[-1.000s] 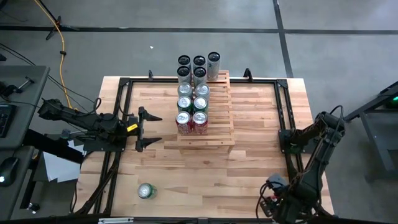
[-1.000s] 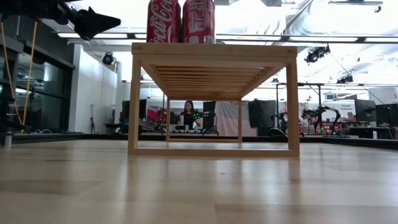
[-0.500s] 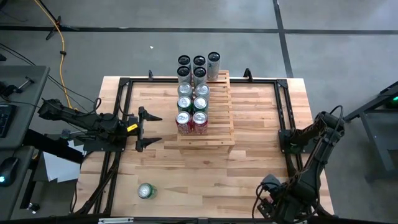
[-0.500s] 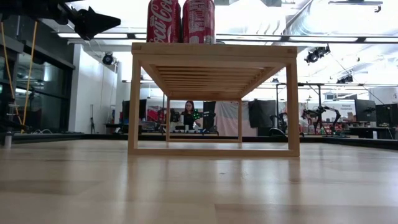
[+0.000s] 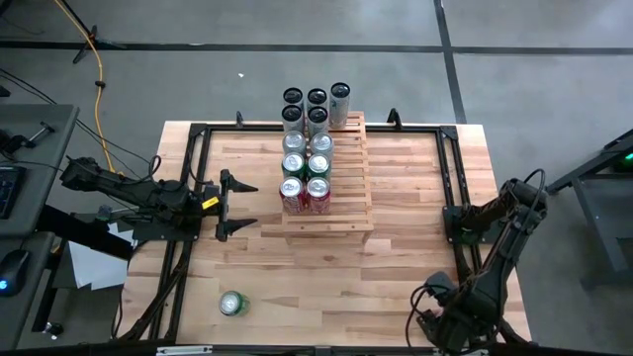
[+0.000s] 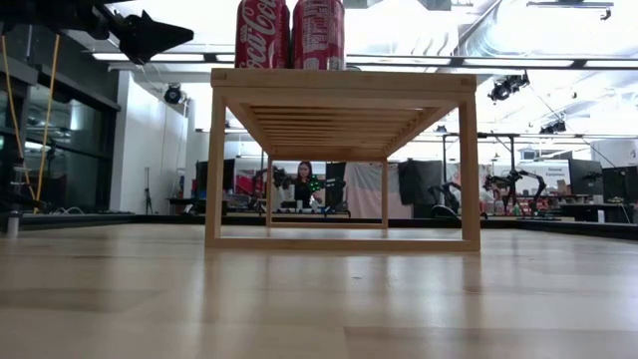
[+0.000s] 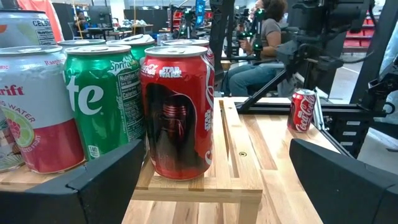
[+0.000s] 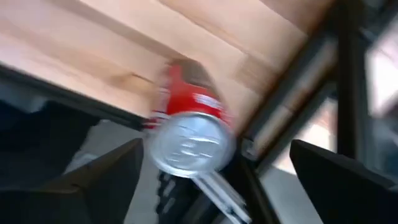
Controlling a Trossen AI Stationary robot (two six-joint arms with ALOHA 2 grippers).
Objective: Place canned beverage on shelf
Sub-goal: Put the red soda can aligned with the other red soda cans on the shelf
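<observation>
The shelf (image 5: 348, 188) of pale wood slats stands mid-table and carries several upright cans (image 5: 307, 163) in two rows. Its front pair is two red cans (image 6: 290, 33). My left gripper (image 5: 245, 206) waits open and level just left of the shelf, facing the front red can (image 7: 177, 112). My right gripper (image 8: 205, 180) hangs open over the table's near right corner, pointing down. A red canned beverage (image 8: 186, 127) stands upright below it, between the two fingers and apart from both. The left wrist view shows this red can (image 7: 303, 110) beside the black frame rail.
A green-topped can (image 5: 231, 304) sits alone near the table's near left corner. A black frame (image 5: 447, 178) runs around the tabletop. Bare wood lies between the shelf and the near edge. People sit at desks in the room beyond the table (image 6: 302, 184).
My right gripper has tipped a little at the wrist over the table's near right corner. The shelf, its cans and my left gripper have kept still.
</observation>
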